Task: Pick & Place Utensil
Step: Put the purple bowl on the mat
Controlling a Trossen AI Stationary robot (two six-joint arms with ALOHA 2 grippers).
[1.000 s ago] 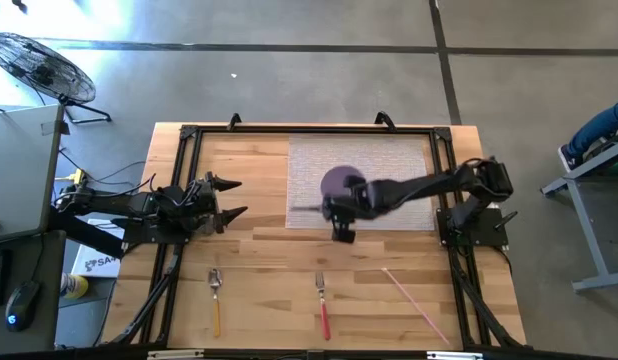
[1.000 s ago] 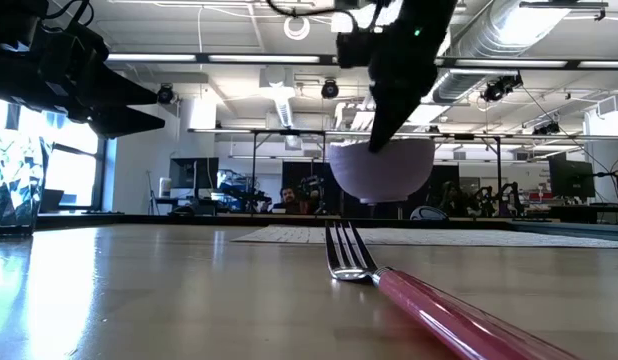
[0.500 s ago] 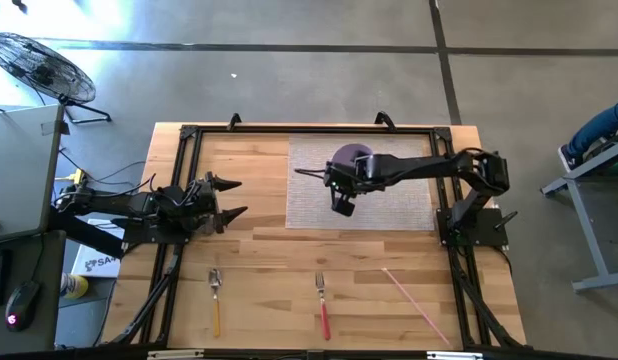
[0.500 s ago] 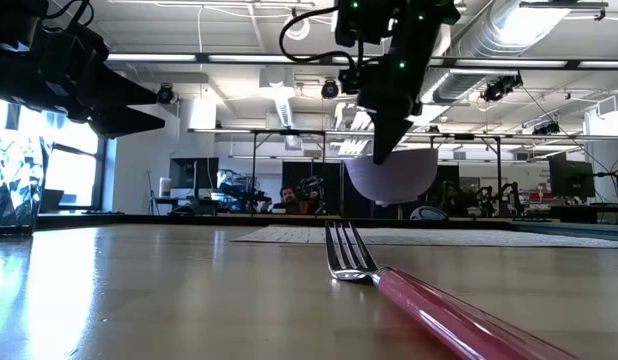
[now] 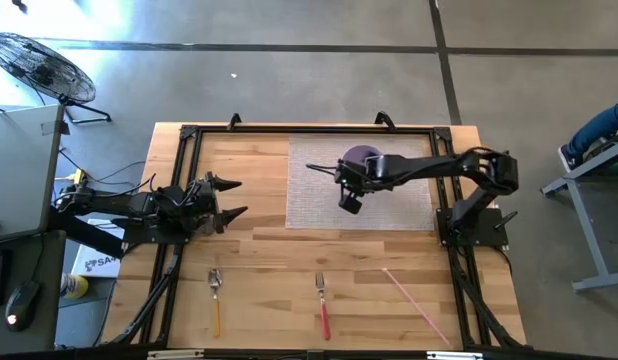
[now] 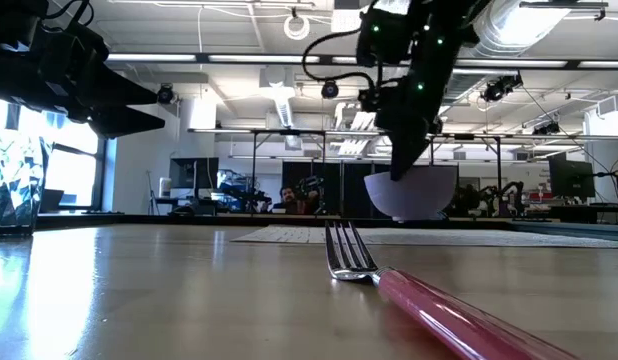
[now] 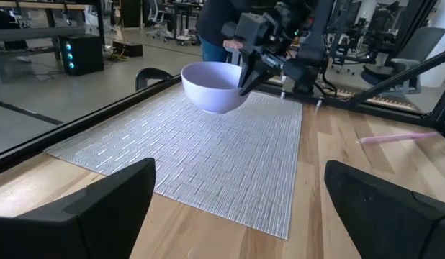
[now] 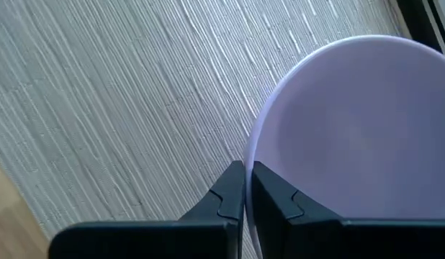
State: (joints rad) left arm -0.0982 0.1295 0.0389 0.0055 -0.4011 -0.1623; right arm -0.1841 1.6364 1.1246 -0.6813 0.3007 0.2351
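A lavender bowl (image 5: 361,156) (image 6: 414,192) (image 7: 214,85) (image 8: 352,129) hangs just over the far part of a grey woven placemat (image 5: 314,205). My right gripper (image 5: 347,176) (image 8: 248,171) is shut on the bowl's rim. My left gripper (image 5: 235,197) (image 7: 237,208) is open and waits over bare wood to the left of the mat. A yellow-handled spoon (image 5: 216,300), a red-handled fork (image 5: 322,305) (image 6: 389,280) and a thin pink stick (image 5: 414,302) lie flat near the table's near edge. My right gripper pinches the bowl's rim (image 8: 253,155) on its near-left side, one finger (image 8: 280,198) inside the bowl and the other outside. The fingers come from above, slanting down. The bowl hangs slightly tilted, lifted just clear of the placemat as far as the low view shows.
A black frame rail (image 5: 289,130) runs around the table's far and side edges. Bare wood (image 5: 279,265) lies between the mat and the utensils. In the room beyond the table, a person (image 7: 219,21) stands and another (image 6: 286,200) sits far back.
My right gripper has carried the bowl from the middle of the placemat toward the table's far edge and a little to the right, still shut on the rim. In the low view the bowl now sits lower, closer to the mat.
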